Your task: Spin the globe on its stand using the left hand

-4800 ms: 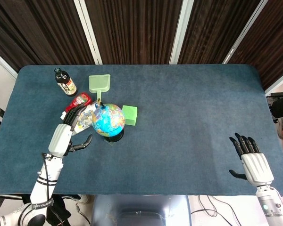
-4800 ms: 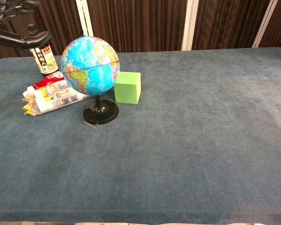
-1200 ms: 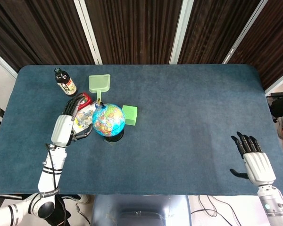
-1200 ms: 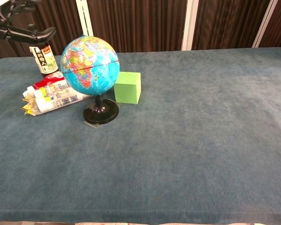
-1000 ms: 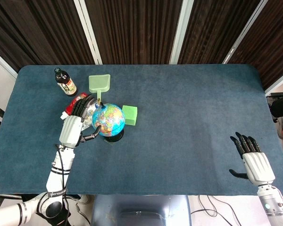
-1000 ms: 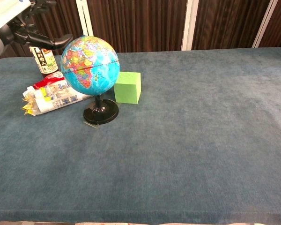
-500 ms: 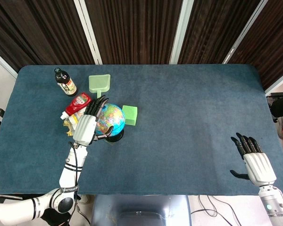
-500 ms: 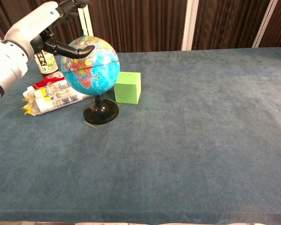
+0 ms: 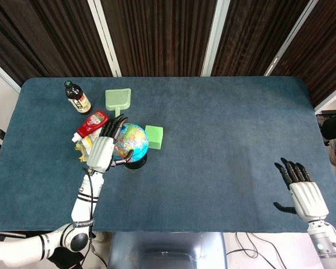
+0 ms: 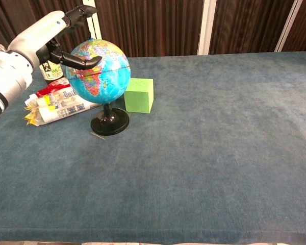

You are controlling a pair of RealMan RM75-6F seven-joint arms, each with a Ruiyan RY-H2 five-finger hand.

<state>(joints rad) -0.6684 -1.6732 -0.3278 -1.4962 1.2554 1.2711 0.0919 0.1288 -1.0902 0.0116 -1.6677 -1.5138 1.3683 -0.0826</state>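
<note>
A small blue globe [image 9: 133, 140] on a black stand [image 10: 109, 124] sits at the table's left-middle. My left hand [image 9: 103, 150] is against the globe's left side, fingers spread over its top. In the chest view the left hand [image 10: 45, 33] comes in from the upper left. Its thumb [image 10: 85, 62] lies on the upper left face of the globe [image 10: 103, 71], and the other fingers [image 10: 79, 12] stretch out above and behind it. My right hand [image 9: 303, 193] hovers open, palm down, near the table's front right corner, far from the globe.
A green cube [image 9: 154, 137] stands just right of the globe. A red ketchup bottle [image 9: 91, 124] and snack packets [image 10: 55, 107] lie to its left. A dark sauce bottle [image 9: 77, 97] and a green scoop [image 9: 118, 100] are behind it.
My left hand has swung right, from over the packets onto the globe, and its thumb has settled on the sphere. The globe's face has turned since the earliest frames. The right hand stays put.
</note>
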